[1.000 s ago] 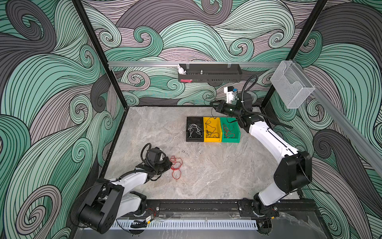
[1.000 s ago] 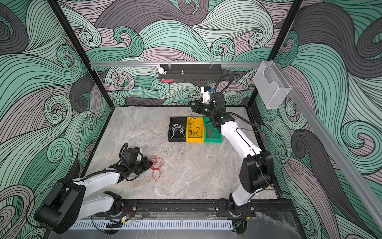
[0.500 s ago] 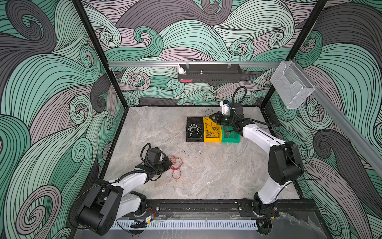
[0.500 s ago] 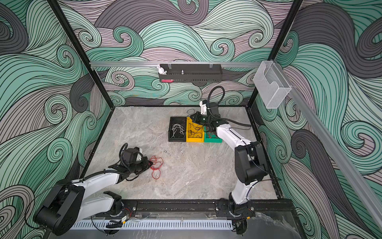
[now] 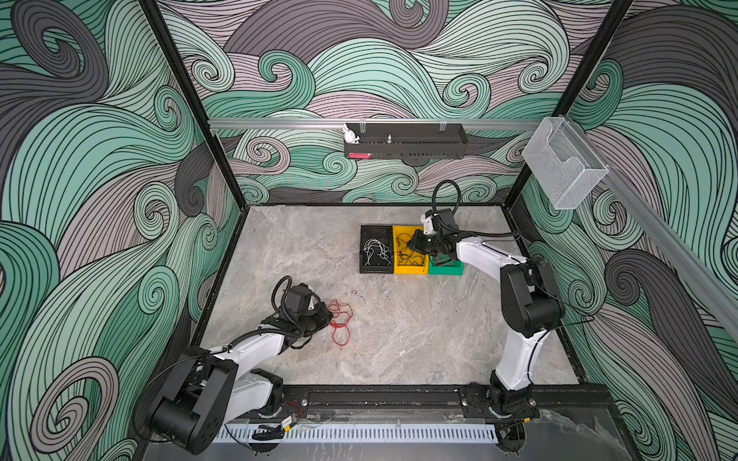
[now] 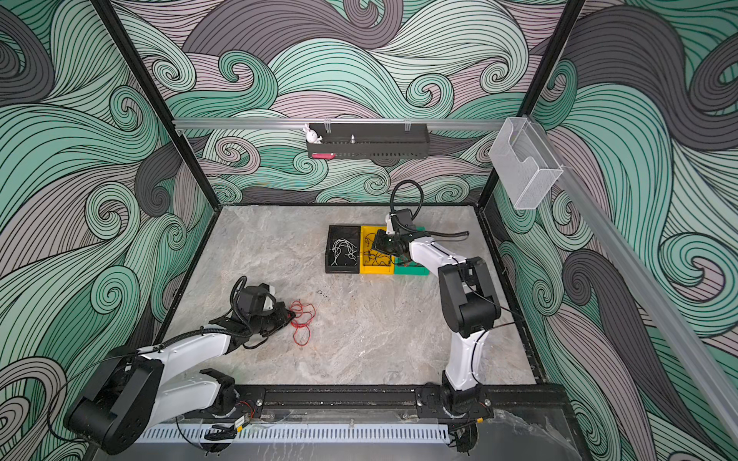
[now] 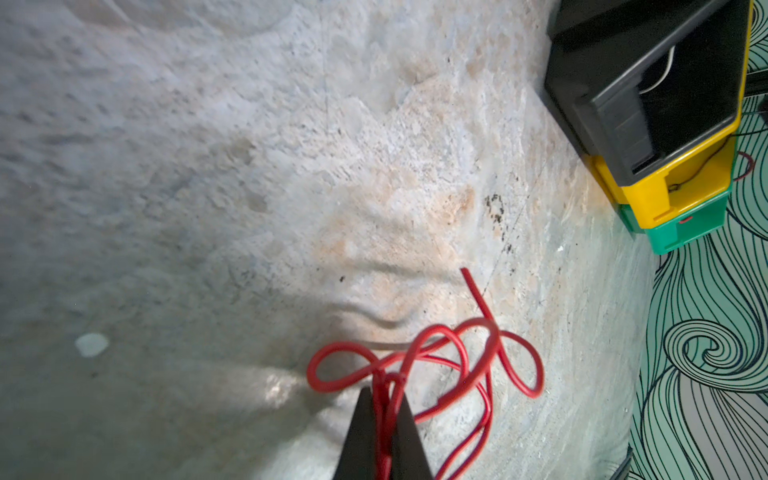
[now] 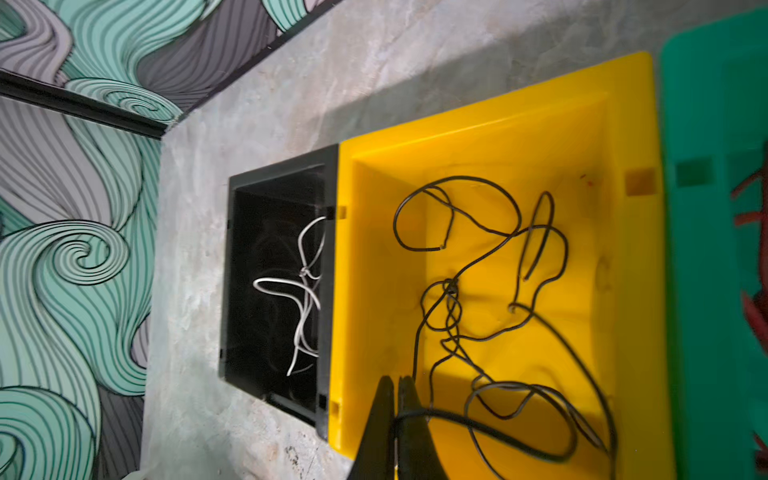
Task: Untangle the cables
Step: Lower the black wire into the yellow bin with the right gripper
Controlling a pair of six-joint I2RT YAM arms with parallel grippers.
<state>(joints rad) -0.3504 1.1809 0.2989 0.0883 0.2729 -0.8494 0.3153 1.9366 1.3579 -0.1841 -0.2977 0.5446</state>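
Observation:
A tangle of red cables point(image 5: 340, 321) point(image 6: 302, 319) lies on the stone table at the front left. My left gripper point(image 7: 384, 390) point(image 5: 328, 317) is shut on strands of this red tangle point(image 7: 457, 345), low over the table. My right gripper point(image 8: 397, 380) point(image 5: 413, 245) hangs over the yellow bin point(image 5: 411, 271) point(image 8: 519, 124), shut on one black cable. That cable runs into the loose black cables point(image 8: 478, 249) lying in the bin. White cables point(image 5: 375, 252) point(image 8: 305, 286) lie in the black bin point(image 5: 375, 229). Red cables point(image 8: 752, 216) show in the green bin point(image 5: 449, 270), mostly hidden by my right arm.
The three bins stand side by side at the back middle of the table. A black shelf point(image 5: 405, 140) with a white rabbit figure point(image 5: 350, 135) hangs on the back wall. A silver-white wire-mesh basket point(image 5: 563, 169) juts from the right wall. A black rail point(image 5: 379, 399) borders the front.
My right arm has folded back and lowered its gripper from behind the bins to just over the yellow bin. The left arm and the red tangle have not moved.

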